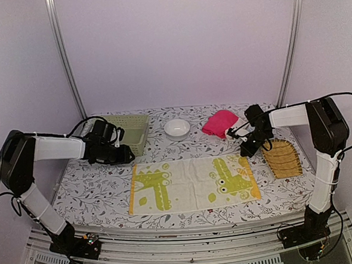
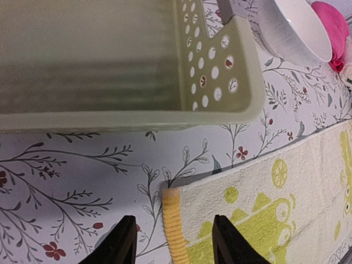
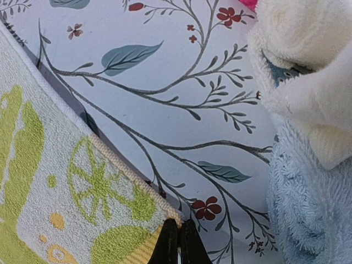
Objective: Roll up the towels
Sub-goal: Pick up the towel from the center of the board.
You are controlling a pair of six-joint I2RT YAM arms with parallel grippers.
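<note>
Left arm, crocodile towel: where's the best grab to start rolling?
Pinch the yellow hem at the crocodile towel's far-left corner, coming straight down. It lies flat and spread, so only an edge lifts; that hem sits between the left tool's open fingers.

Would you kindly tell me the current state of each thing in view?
Green towel: spread flat, unrolled.
Pink towel: bunched, unrolled.
Cream towel: bunched.
Blue towel: bunched.
Basket: upright, empty.
Bowl: upright, empty.
Tray: flat, empty.
Left gripper: open above green towel's corner.
Right gripper: shut on green towel's corner.
</note>
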